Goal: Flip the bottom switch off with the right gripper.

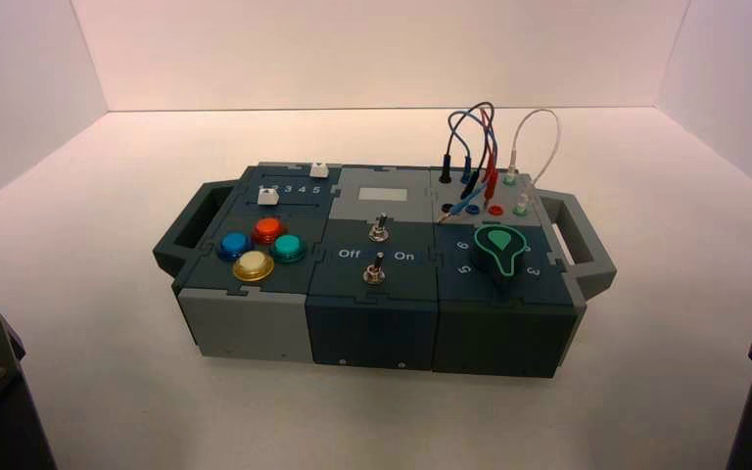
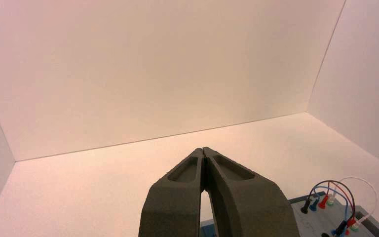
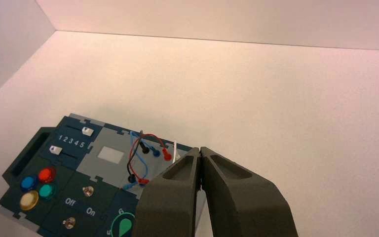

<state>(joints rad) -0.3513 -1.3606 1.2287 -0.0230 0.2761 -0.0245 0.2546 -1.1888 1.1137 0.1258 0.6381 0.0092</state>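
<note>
Well, nothing had touched the box (image 1: 372, 323) at this point. The bottom switch (image 1: 375, 270) stood on the dark centre panel, just below the white "Off … On" lettering (image 1: 377, 256) and nearer the front edge than its unlabelled twin, the top switch (image 1: 379, 230). From that bottom switch, the four coloured buttons (image 1: 258, 249) lay to the robot's left and the green knob (image 1: 500, 249) to its right, with the wires (image 1: 480, 157) behind the knob. Which way the lever leaned could not be told.

The right gripper (image 3: 200, 154) hung high and well apart from the bottom switch (image 3: 69, 223), off to the box's right side, its two fingers pressed together at the tips and holding nothing. The left gripper (image 2: 204, 152) was likewise pinched closed and empty, parked well away from the switch, off the button end of the box.

The reach looked not yet begun. Done well, the right arm would travel in over the knob side, drop between the knob and the switch, and keep its joined fingertips low, beside the lever's tip on the "On" side. A short sideways push toward "Off" ought to do it. The risks, as I judged them: clipping the knob on the way in, or nudging the top switch instead, since the two toggles sat close together.
</note>
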